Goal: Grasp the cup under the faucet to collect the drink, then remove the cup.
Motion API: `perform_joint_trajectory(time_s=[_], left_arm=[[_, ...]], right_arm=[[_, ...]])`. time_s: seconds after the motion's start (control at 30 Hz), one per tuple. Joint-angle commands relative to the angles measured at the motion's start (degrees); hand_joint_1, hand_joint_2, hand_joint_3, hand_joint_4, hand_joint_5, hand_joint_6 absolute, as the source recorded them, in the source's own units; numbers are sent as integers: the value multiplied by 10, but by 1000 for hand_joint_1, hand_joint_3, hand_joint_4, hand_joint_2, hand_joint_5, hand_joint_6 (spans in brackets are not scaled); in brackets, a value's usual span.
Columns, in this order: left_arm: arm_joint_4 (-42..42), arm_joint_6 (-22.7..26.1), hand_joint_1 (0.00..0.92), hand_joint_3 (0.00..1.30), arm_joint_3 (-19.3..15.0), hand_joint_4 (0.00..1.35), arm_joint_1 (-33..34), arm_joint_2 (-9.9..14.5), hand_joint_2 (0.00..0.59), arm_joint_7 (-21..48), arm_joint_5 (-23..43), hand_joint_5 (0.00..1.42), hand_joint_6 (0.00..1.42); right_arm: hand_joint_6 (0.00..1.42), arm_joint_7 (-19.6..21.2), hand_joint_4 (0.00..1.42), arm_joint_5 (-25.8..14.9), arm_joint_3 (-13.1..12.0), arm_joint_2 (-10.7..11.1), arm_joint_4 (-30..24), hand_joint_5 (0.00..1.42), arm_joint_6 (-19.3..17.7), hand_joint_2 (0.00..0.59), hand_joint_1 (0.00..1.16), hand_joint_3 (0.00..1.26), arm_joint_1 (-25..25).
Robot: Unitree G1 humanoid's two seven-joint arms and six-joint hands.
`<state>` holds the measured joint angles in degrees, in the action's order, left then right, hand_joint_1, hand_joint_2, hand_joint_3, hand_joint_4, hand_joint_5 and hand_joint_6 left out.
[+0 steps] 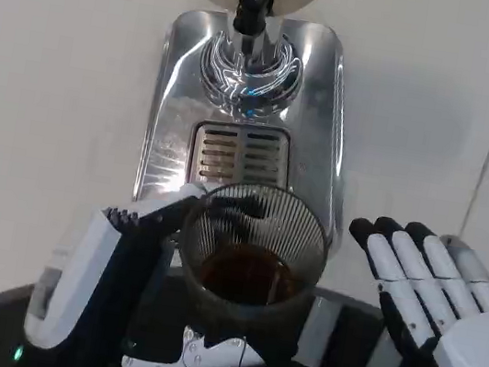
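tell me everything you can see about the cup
The cup looks like clear ribbed glass or plastic, round and upright. Dark brown drink fills its bottom part. It sits in front of the slotted drip grate of the shiny metal drink machine, nearer the camera than the black faucet. The left hand grips it, with fingers wrapped around its far side. The right hand is apart, fingers spread.

The left hand is low on the left side, with its white back turned up and its fingers curled around the ribbed glass cup, so it holds the cup. The right hand is on the right side, near the cup but not touching it. Its fingers are straight and spread apart, pointing up and away from the robot, and it holds nothing.
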<state>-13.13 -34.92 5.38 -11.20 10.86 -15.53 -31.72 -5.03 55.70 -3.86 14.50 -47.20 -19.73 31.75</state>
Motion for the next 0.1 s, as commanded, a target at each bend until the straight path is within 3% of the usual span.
perform_joint_trajectory(time_s=[0.03, 0.1], left_arm=[[12, -6, 733, 1144, -10, 1077, 12, -10, 74, -9, 17, 1253, 1424], [16, -7, 733, 1146, -15, 1078, 15, -9, 74, -8, 18, 1253, 1424]], right_arm=[[0, 8, 0, 8, 4, -5, 7, 0, 4, 528, 97, 0, -6], [0, 5, 0, 10, 6, -8, 7, 0, 10, 528, 99, 0, -15]])
